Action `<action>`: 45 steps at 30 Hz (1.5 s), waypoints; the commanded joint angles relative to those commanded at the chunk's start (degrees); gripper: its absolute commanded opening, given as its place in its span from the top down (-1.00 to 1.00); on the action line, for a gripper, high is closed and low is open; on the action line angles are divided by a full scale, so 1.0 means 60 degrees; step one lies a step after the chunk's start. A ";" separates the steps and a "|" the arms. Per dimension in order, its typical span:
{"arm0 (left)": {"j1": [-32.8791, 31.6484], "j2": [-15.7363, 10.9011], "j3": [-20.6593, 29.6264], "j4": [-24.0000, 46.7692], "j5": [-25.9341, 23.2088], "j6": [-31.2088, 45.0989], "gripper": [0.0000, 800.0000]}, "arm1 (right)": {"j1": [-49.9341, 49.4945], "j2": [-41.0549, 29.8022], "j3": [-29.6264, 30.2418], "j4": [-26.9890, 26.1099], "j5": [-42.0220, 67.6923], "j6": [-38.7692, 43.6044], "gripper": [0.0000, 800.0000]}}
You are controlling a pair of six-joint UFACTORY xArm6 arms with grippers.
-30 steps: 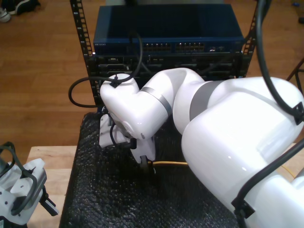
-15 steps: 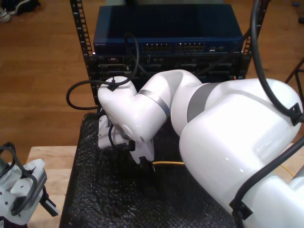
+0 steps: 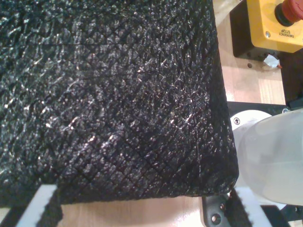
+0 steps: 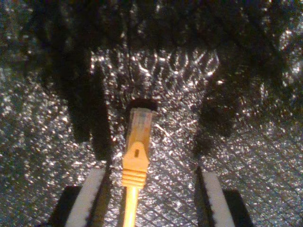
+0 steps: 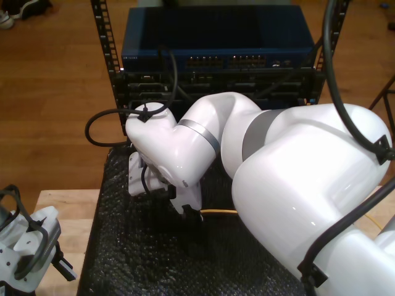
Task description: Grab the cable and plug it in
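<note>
1. The cable (image 4: 135, 156) lay on the black mat (image 5: 123, 259), its plug between the spread jaws of my second gripper (image 4: 149, 189), ungrasped.
2. My first gripper (image 3: 137, 208) hovered elsewhere over the mat, spread, holding nothing.
3. Grasping and plugging into the switch (image 5: 216, 43) remained.

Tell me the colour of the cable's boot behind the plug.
Yellow, on the cable; the second wrist view shows it best.

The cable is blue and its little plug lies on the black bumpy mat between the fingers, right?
Not quite. The cable is yellow, not blue, as the second wrist view shows. The rest holds: its small plug lies on the black bumpy mat between the fingers of my second gripper.
</note>
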 joint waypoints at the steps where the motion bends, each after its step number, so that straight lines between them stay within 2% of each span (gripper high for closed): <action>1: 0.0000 0.0000 0.0000 0.0000 0.0000 0.0000 -1.00 | 0.0015 0.0000 0.0000 -0.0044 0.0000 0.0059 0.05; 13: 0.0000 0.0000 0.0000 0.0000 0.0000 0.0015 -1.00 | 0.0132 0.0000 0.0015 -0.0234 0.0000 0.0220 0.29; 21: 0.0000 0.0000 0.0000 0.0000 0.0015 0.0015 -1.00 | 0.0132 0.0000 0.0264 -0.0308 0.0000 0.0220 0.29; 24: 0.0000 0.0000 0.0000 0.0000 0.0015 0.0015 -1.00 | 0.0147 -0.0015 0.0264 -0.0308 0.0000 0.0234 0.39; 45: 0.0000 0.0000 0.0000 0.0000 0.0000 0.0015 -1.00 | 0.0190 -0.0029 0.0220 -0.0440 0.0000 0.0381 0.42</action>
